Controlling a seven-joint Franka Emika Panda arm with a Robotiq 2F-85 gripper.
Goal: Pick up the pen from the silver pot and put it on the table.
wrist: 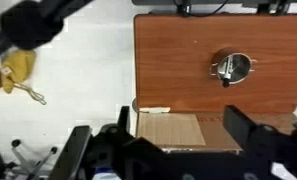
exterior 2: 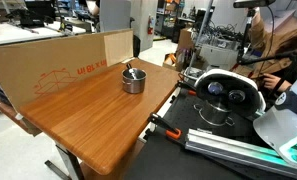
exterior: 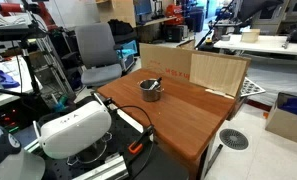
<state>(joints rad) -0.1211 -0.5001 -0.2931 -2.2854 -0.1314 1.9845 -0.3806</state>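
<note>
The silver pot [exterior: 151,90] stands on the reddish-brown table [exterior: 178,120], near the upright board. It also shows in the other exterior view [exterior 2: 134,81] and small in the wrist view [wrist: 231,67]. The pen [exterior: 154,82] is a thin stick that leans inside the pot, its end poking over the rim [exterior 2: 129,70]. In the wrist view it shows as a dark stick across the pot. My gripper [wrist: 186,135] is open and empty, high above the table's edge and far from the pot. The two dark fingers frame the bottom of the wrist view.
A pale upright board [exterior: 216,72] stands along one table edge [exterior 2: 58,60]. The white robot arm [exterior: 73,130] and black cables with an orange piece [exterior: 136,147] sit at the table's near end. A grey office chair [exterior: 96,50] stands behind. A yellow object [wrist: 18,68] lies on the floor.
</note>
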